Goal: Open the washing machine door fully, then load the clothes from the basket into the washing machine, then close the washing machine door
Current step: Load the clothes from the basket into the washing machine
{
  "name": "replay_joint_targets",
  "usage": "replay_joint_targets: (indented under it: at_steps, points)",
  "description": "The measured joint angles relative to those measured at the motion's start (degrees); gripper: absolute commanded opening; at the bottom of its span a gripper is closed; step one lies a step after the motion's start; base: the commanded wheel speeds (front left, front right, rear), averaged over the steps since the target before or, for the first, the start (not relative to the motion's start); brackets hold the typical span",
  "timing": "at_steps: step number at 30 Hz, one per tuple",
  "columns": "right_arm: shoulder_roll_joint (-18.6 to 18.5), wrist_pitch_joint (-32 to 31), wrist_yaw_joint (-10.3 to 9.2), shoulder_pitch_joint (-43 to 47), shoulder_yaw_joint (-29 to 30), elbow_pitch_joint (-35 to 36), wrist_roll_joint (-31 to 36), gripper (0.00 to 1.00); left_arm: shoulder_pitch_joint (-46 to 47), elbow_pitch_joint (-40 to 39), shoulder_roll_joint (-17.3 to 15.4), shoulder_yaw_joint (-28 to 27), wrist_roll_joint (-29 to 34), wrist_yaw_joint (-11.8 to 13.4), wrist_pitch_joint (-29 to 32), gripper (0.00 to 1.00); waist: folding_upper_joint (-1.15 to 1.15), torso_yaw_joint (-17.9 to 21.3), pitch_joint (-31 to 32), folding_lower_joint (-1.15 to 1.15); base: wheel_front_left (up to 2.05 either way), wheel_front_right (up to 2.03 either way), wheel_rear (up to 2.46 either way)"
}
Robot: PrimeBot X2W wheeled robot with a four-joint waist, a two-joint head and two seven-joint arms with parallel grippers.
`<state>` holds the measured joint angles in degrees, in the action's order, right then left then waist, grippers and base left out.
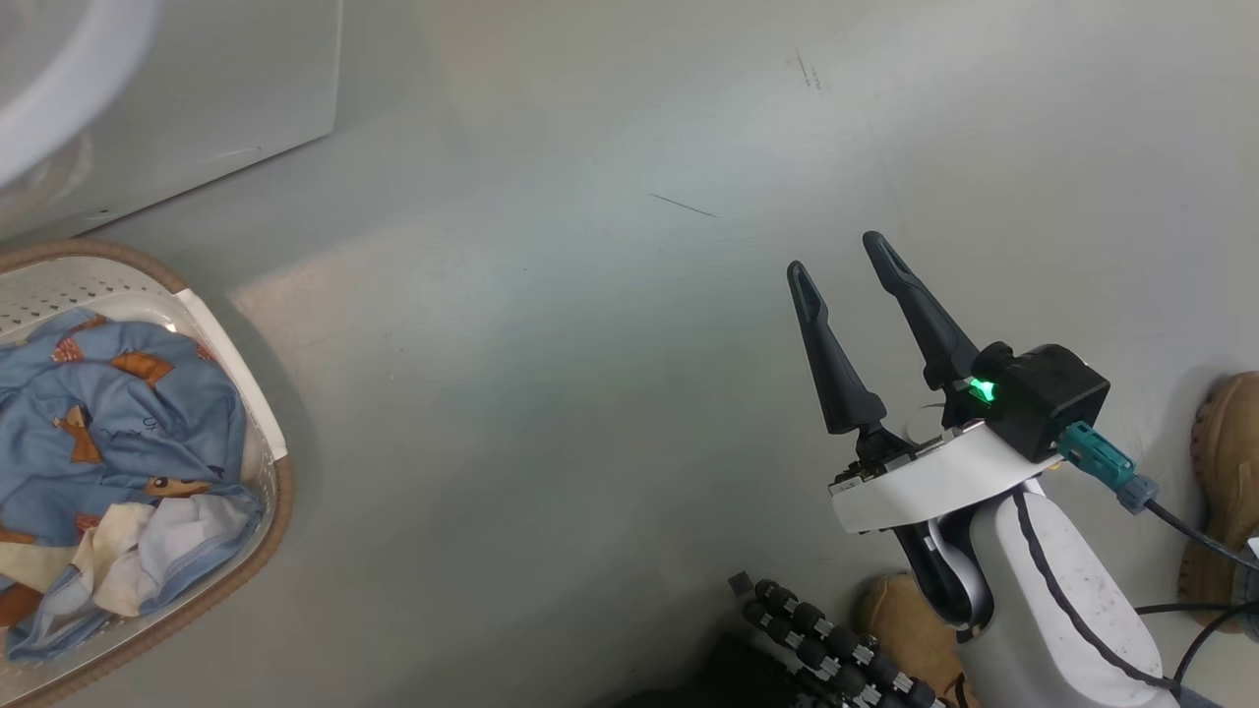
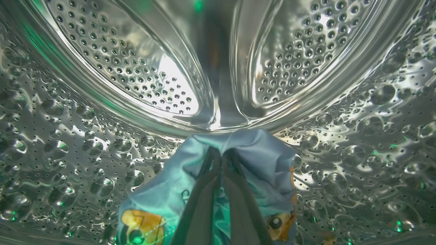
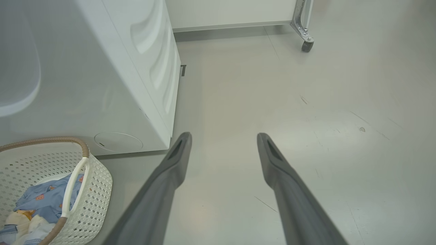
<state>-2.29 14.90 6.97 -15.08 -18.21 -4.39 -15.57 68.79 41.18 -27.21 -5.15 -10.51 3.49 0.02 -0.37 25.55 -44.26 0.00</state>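
Observation:
Inside the washing machine's steel perforated drum [image 2: 102, 149], my left gripper [image 2: 221, 154] is shut on a light blue printed garment [image 2: 259, 160] that drapes around its fingers. The white washing machine [image 3: 102, 85] stands at the left of the right wrist view, and its corner [image 1: 197, 98] fills the head view's upper left. The cream basket [image 1: 236, 383] sits on the floor before it, holding more blue clothes [image 1: 108, 413] and a cream piece [image 1: 118, 551]; the basket [image 3: 92, 183] is seen again at lower left. My right gripper [image 1: 841, 261] hovers open and empty over bare floor, right of the basket.
A person's tan boots [image 1: 1229, 472] stand at the right edge, near my right arm and its cables. A wheeled white cabinet [image 3: 306, 44] stands at the far end of the grey floor. A black beaded object [image 1: 826, 649] lies near the bottom edge.

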Motion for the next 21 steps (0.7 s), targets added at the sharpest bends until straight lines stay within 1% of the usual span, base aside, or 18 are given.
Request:
replay_joint_targets:
  at_steps: [1, 2, 5, 6, 12, 16, 17, 21]
  points:
    - [0.0, 0.0, -0.02, 0.0, 0.0, 0.0, 0.0, 1.0, 0.1, 0.6, 0.0, 0.1, 0.2, 0.0, 0.0, 0.92, 0.0, 0.0, 0.0, 0.0, 0.0, 0.0, 0.0]
    - [0.0, 0.0, -0.02, 0.0, 0.0, 0.0, 0.0, 1.0, 0.2, 1.2, -0.1, 0.3, 0.3, 0.0, 0.5, 1.0, 0.0, 0.0, 0.0, 0.0, 0.0, 0.0, 0.0]
    - [0.0, 0.0, -0.15, 0.0, 0.3, -0.3, 0.0, 1.0, 0.6, 3.1, 0.2, 0.7, 0.4, 0.0, 0.4, 1.0, 0.0, -0.1, 0.2, 0.0, 0.0, 0.0, 0.0]
    - [0.0, 0.0, -0.56, 0.0, 0.6, -0.4, 0.0, 1.0, 0.6, 3.7, 0.6, 1.0, 0.4, 0.1, 0.4, 1.0, 0.0, -0.3, 0.4, 0.0, 0.0, 0.0, 0.0]
    - [0.0, 0.0, -0.57, -0.8, 1.6, -0.9, 0.0, 1.0, 0.5, 6.2, 3.9, 1.2, 0.4, 0.8, -1.7, 1.0, 0.0, -1.7, 1.9, 0.0, 0.0, 0.0, 0.0]
    - [0.0, 0.0, -0.57, -1.3, 2.7, -1.4, 0.5, 1.0, 0.2, 7.4, 7.0, 1.0, 0.3, 1.2, -3.9, 1.0, 0.0, -3.1, 3.3, 0.0, 0.0, 0.0, 0.0]
    - [0.0, 0.0, -0.57, -1.3, 3.1, -1.7, 0.7, 1.0, -0.4, 8.2, 8.8, 0.9, -0.5, 1.6, -4.8, 1.0, 0.0, -3.8, 4.2, 0.0, 0.0, 0.0, 0.0]
    - [0.0, 0.0, -0.57, -1.7, 4.0, -2.1, 1.2, 1.0, -3.3, 9.8, 11.7, 1.1, -1.4, 1.7, -7.3, 1.0, 0.0, -5.5, 6.1, 0.0, 0.0, 0.0, 0.0]
